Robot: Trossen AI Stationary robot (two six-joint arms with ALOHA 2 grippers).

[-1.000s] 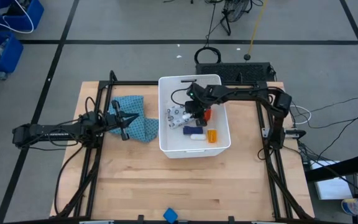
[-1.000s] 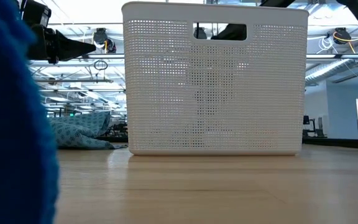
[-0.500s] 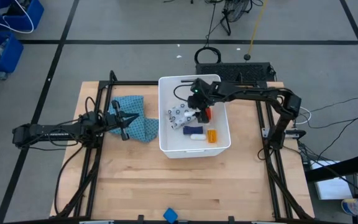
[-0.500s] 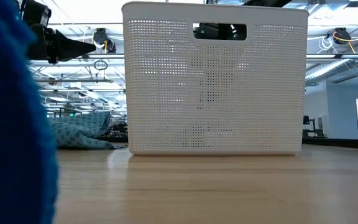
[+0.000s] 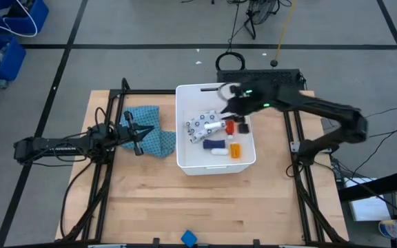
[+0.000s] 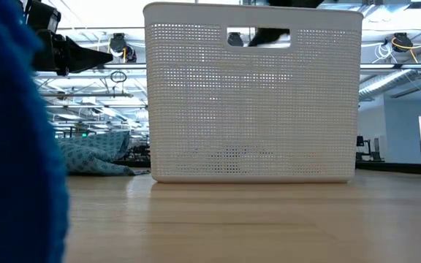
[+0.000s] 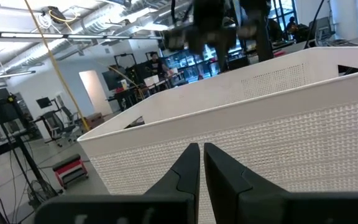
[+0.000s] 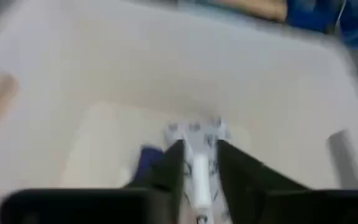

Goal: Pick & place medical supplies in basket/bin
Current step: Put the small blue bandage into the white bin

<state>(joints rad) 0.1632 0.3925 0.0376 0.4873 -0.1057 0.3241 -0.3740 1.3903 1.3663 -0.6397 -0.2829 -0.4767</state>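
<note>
The white basket stands mid-table, and its perforated wall fills the low view. Inside lie the white dark-patterned pouch, the red bottle, a blue piece, the orange pill bottle and the white tube. My right gripper hangs open above the basket's far half. In its wrist view the pouch shows far below between the fingers. My left gripper is shut and hovers over the teal cloth, pointing at the basket wall.
A small blue object lies at the table's near edge and looms at the low view's left. Dark frame rails run along the table's left and right sides. Bare wood lies between the basket and the near edge.
My right gripper has risen out of the basket, from just over the supplies, and drawn back toward the table's far right. Its dark shape behind the basket wall in the low view has risen to the handle opening. The supplies lie where they were. The left arm has kept still.
</note>
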